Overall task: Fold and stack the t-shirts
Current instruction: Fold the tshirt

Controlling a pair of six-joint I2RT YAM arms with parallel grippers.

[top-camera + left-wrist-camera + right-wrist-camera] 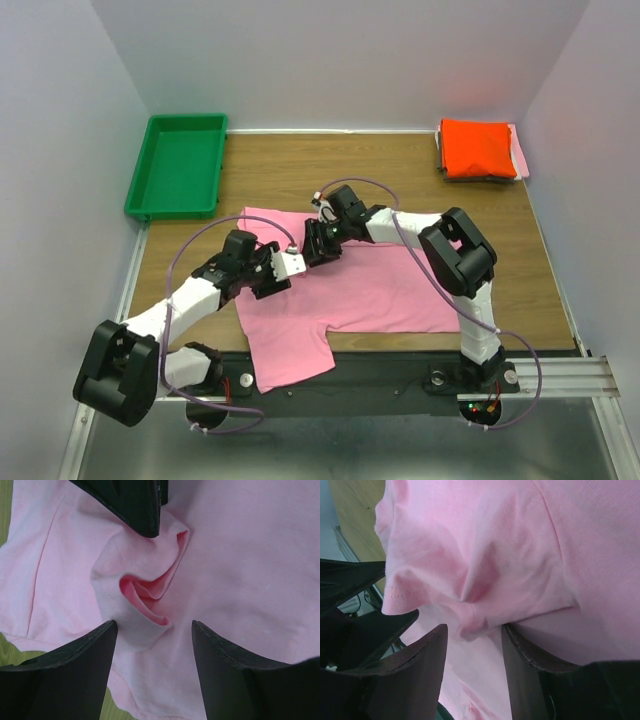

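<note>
- The large pink t-shirt (390,290) lies spread on the bench (400,165), centre front, with one sleeve trailing over the near edge. It is only partly folded, so it reads as the piece in hand.
- Near its left shoulder the cloth is gathered into a small pucker (145,592), which looks like a ridge raised to give the fingers something to bite.
- The left pincer (152,625) stands wide, one finger on each side of that pucker and not closed on it. It seems poised to take the fold.
- The right pincer (474,630) meets it from the opposite side, jaws part way apart with a bunch of pink cloth between them. I cannot tell whether that cloth is clamped.
- The finished stack (478,148), orange-red on top, sits in the far right corner, well apart, leaving room to fold.
- A green tray (140,185) rests at the far left, not involved.
</note>
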